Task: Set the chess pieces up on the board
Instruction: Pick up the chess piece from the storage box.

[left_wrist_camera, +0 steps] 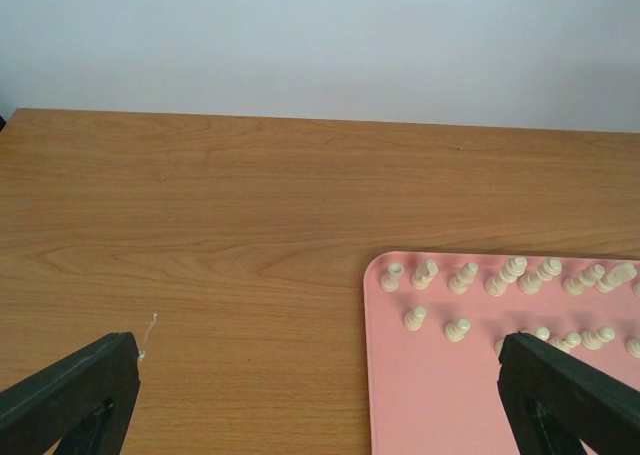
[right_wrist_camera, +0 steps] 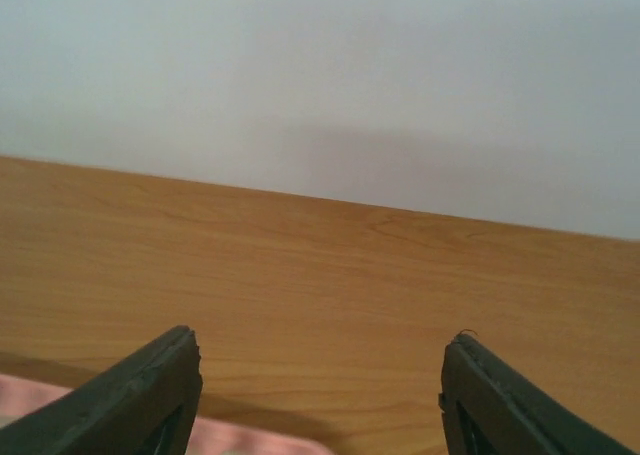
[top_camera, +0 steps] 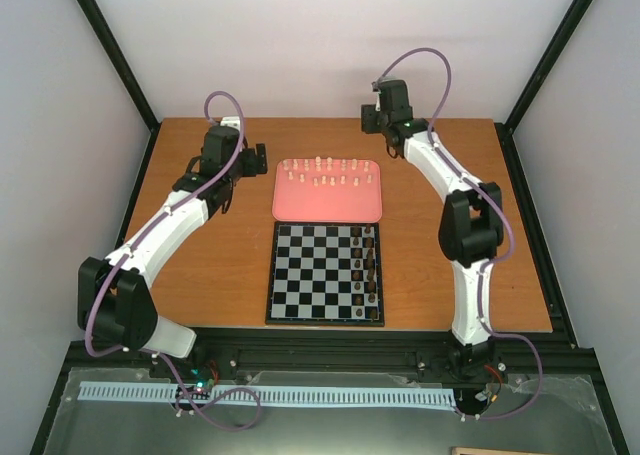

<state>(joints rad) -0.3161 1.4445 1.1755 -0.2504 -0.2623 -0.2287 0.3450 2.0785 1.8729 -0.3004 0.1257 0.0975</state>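
Observation:
Several cream chess pieces (top_camera: 328, 175) stand in two loose rows on a pink tray (top_camera: 328, 207) behind the board (top_camera: 310, 275). My left gripper (top_camera: 250, 159) hovers open just left of the tray's far-left corner. In the left wrist view its gripper (left_wrist_camera: 318, 353) straddles bare table and the tray corner (left_wrist_camera: 430, 395), with the chess pieces (left_wrist_camera: 505, 275) ahead to the right. My right gripper (top_camera: 372, 117) sits behind the tray's far-right corner. In the right wrist view that gripper (right_wrist_camera: 320, 343) is open with nothing between its fingers, over bare wood.
Dark brown pieces (top_camera: 368, 265) fill the two right-hand columns of the board. A sliver of the pink tray (right_wrist_camera: 240, 439) shows low in the right wrist view. The wall rises close behind the table's far edge (right_wrist_camera: 400, 213). Black frame posts border both sides.

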